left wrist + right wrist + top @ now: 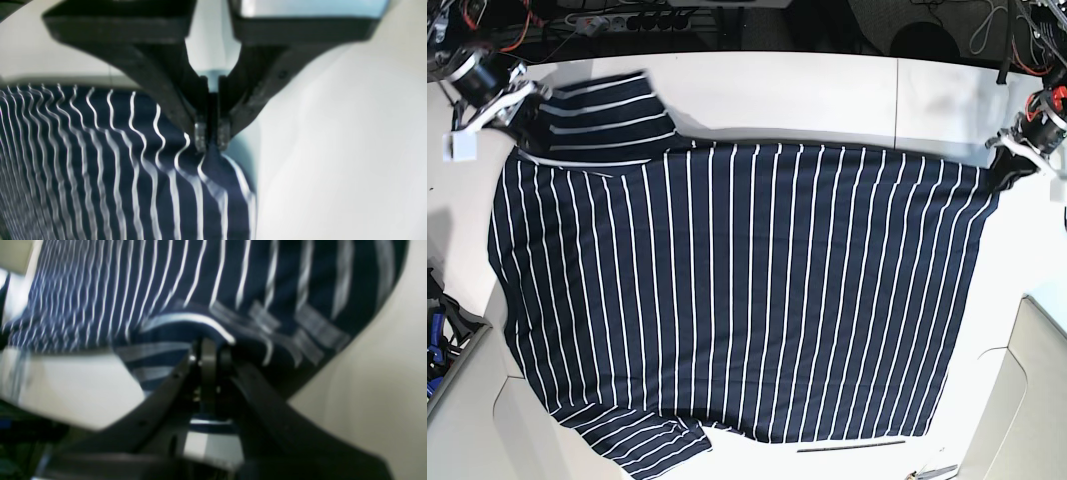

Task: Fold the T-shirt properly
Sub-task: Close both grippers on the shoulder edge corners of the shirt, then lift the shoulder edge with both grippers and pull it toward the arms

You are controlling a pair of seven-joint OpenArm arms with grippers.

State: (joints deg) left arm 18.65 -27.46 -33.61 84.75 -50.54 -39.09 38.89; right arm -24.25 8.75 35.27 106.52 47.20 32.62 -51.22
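T-shirt's far edge held up off table [777, 95]; right claw [522, 125], left claw [1005, 172] at opposite far corners

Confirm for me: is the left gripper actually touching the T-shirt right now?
Touching. The left wrist view shows the left gripper closed with the corner of the T-shirt pinched between its fingertips, the striped fabric puckering up into them.

A white counter [777, 95] fills most of the base view, made of several panels with thin seams between them. Beyond its far edge the background is dark, with a power strip [617, 20] and tangled cables [987, 30] lying there. At the near right a pale, rounded panel [1027, 400] sits beside the counter. Lighting is even and bright, with soft shadows.
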